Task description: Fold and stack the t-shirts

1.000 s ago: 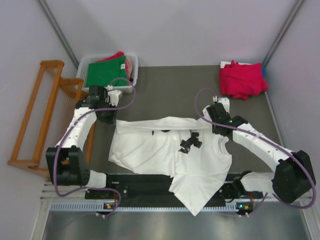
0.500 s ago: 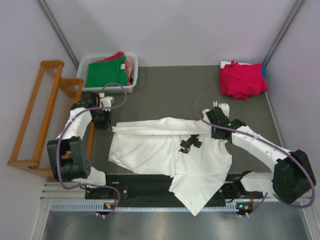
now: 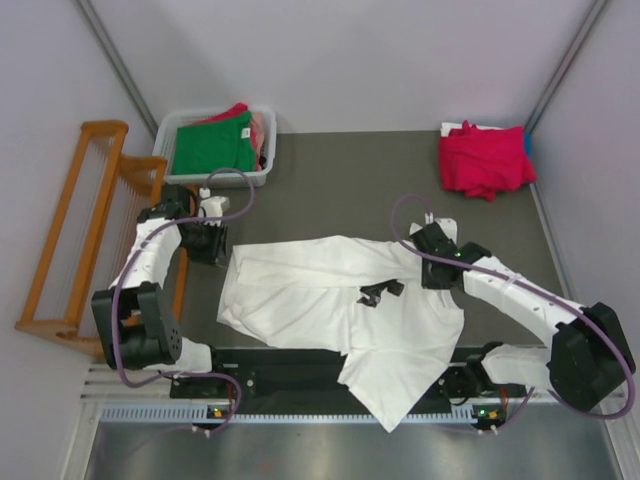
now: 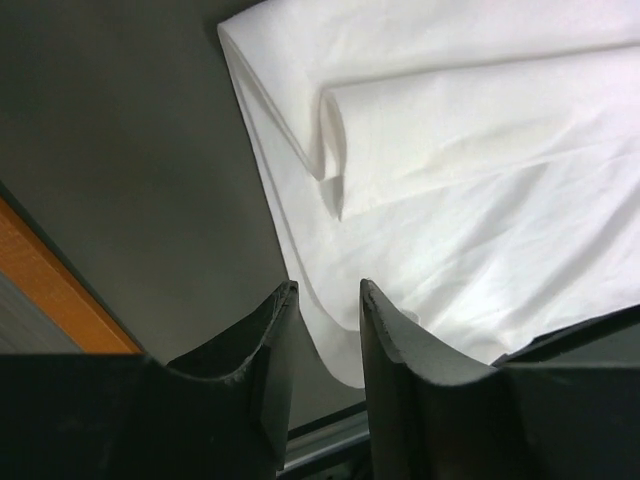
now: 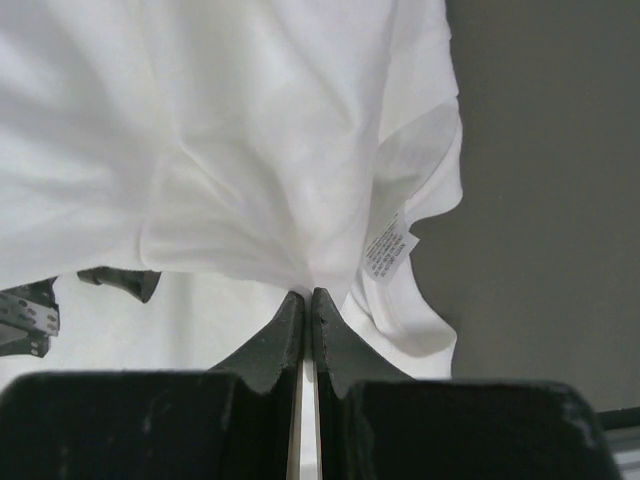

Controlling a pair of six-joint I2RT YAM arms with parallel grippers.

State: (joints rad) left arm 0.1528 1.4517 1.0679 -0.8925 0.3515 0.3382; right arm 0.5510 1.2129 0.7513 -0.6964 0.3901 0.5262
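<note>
Pinching the soft white cloth t-shirt was the right gripper; the left gripper hovered slightly spread, holding nothing.

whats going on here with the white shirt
A white shirt lies spread on the table, mid-fold. The right gripper is shut on its far right edge; the left gripper is open above its left edge, pinching nothing. A green shirt lies in the basket at back left, red shirts piled at back right.
</note>
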